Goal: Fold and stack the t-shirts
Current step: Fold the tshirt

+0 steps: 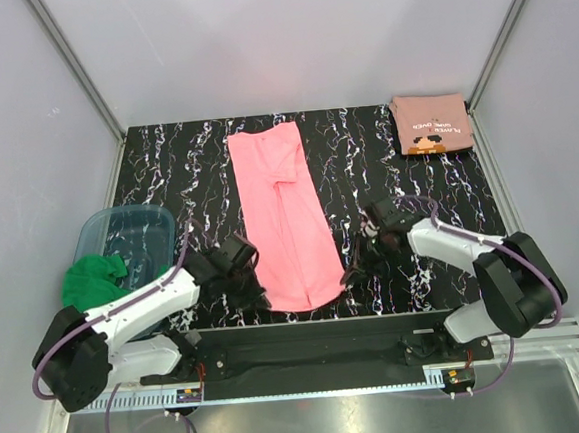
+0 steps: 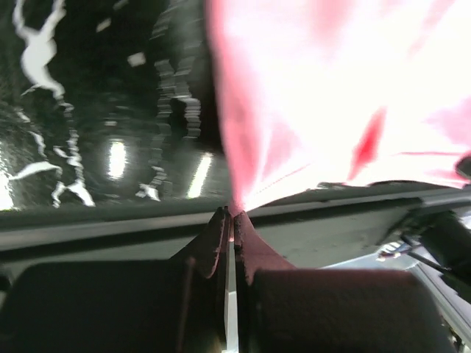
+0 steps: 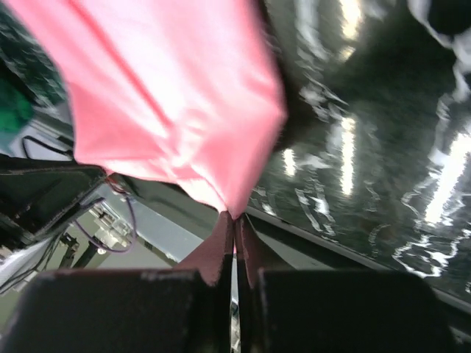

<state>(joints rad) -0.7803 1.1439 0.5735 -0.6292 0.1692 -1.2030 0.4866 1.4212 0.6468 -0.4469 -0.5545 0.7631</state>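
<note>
At t-shirt [image 1: 282, 217] hem, left pincer [image 2: 232, 215], right pincer [image 3: 235, 218]

My desk [image 1: 174, 155] was black with white marble veins. Down the middle of the frame the pink t-shirt [image 1: 285, 217] lay on it as a long narrow strip, its near corners nipped in my left pincer [image 2: 232, 215] and right pincer [image 3: 234, 218]. At upper right the salmon t-shirt [image 1: 431, 123] lay folded, print up. At left stood a clear tub [image 1: 119, 212], a green cloth [image 1: 94, 280] lying inside it.
</note>
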